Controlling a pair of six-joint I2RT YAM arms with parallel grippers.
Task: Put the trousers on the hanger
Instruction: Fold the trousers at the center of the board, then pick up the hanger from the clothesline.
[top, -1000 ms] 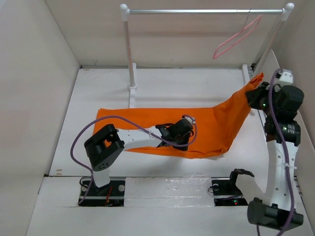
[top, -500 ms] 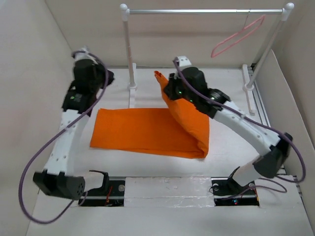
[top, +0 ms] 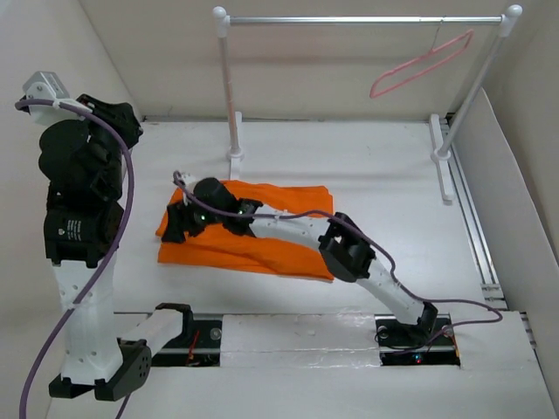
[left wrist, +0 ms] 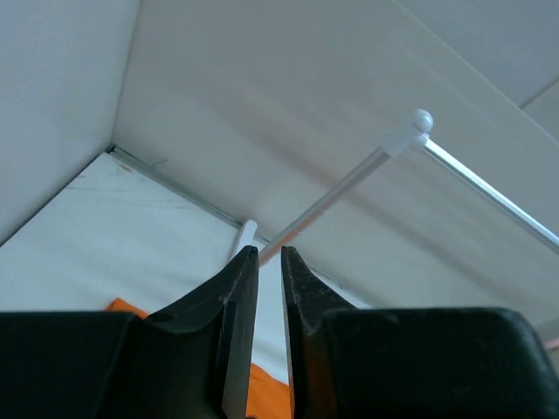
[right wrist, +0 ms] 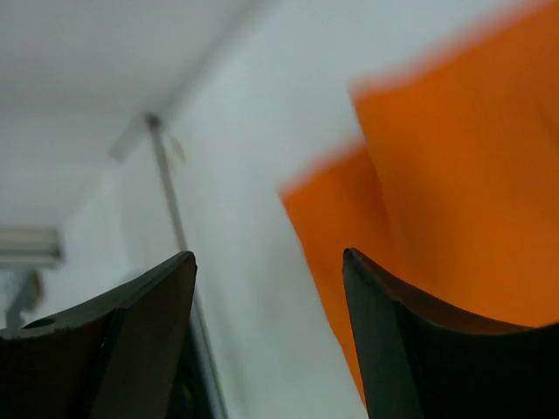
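The orange trousers (top: 293, 199) lie folded flat on the table left of the middle. My right arm reaches across them, and its gripper (top: 177, 225) sits low over their left end. In the right wrist view that gripper (right wrist: 269, 255) is wide open and holds nothing, with the trousers' (right wrist: 472, 192) edge under its right finger. My left gripper (top: 120, 118) is raised high at the far left, clear of the cloth. Its jaws (left wrist: 269, 251) stand a narrow gap apart, empty, with a strip of the trousers (left wrist: 122, 306) far below. The pink hanger (top: 376, 89) hangs at the rail's right end.
The metal rail (top: 362, 19) on white posts spans the back; its left post foot (top: 234, 157) stands just behind the trousers, its right foot (top: 444, 166) by the right wall. White walls enclose the table on three sides. The rail (left wrist: 349, 179) also crosses the left wrist view.
My right gripper carried the trousers' end leftward, laid it down folded over, and opened. My left arm rose further at the far left and its jaws parted slightly.
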